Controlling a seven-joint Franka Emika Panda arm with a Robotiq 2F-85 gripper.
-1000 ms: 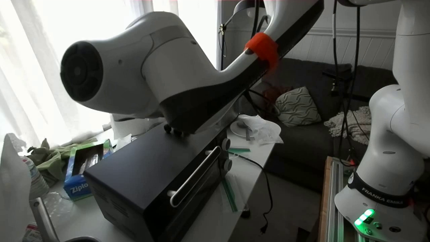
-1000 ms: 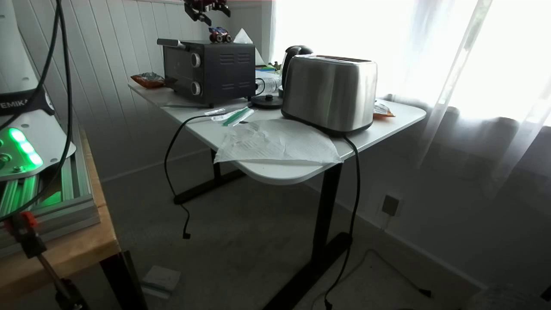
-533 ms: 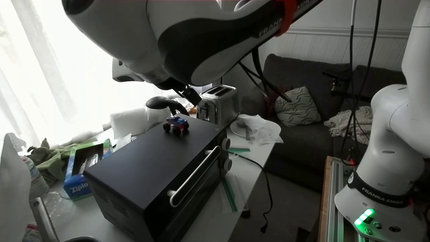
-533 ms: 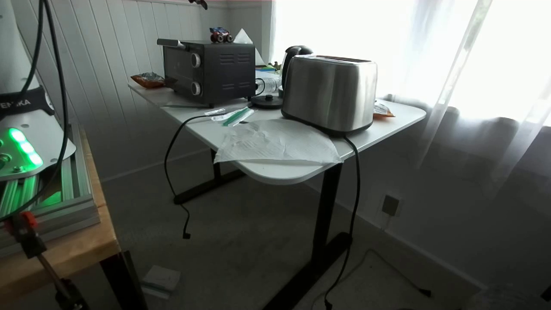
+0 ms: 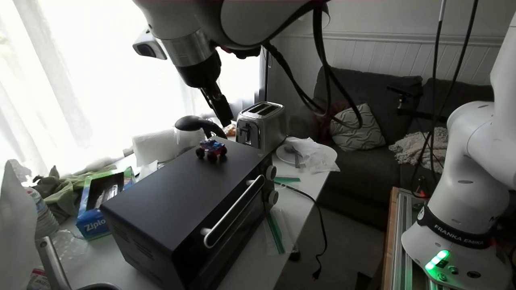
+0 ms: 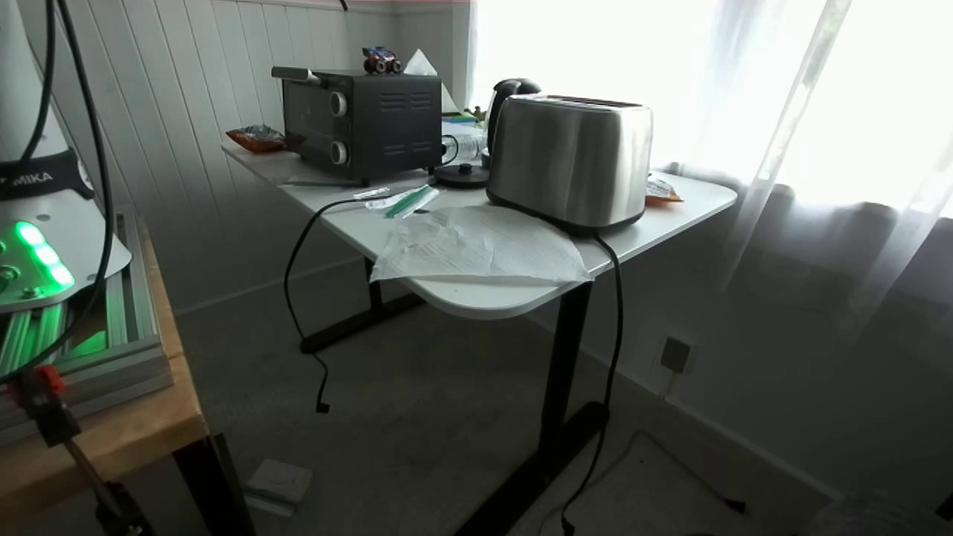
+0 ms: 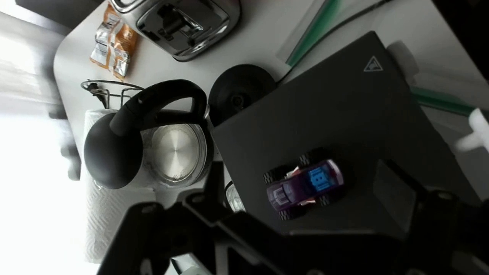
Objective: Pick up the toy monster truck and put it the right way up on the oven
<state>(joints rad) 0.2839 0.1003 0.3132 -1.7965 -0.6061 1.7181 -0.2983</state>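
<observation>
The toy monster truck [image 5: 212,150] stands upright on its wheels on the flat top of the black oven [image 5: 169,201]. In an exterior view its red and blue side [image 6: 383,61] shows on top of the oven [image 6: 394,123]. In the wrist view the truck [image 7: 303,185] is seen from above, purple with a blue bed, on the dark oven top [image 7: 324,110]. My gripper [image 5: 226,120] is raised above the oven, apart from the truck. In the wrist view the gripper [image 7: 300,166] is open, its fingers wide apart with nothing between them at finger height; the truck lies below.
A black-handled kettle [image 7: 175,149] and its dark round base [image 7: 242,93] stand beside the oven. The silver toaster [image 5: 262,125] stands past the oven's end. A Ziploc box [image 5: 102,201], paper towel roll [image 5: 161,143] and plate [image 5: 308,155] are also on the table.
My gripper has risen away from the truck and nearly left an exterior view at the top. The arm no longer hides the truck. The truck stays on the oven.
</observation>
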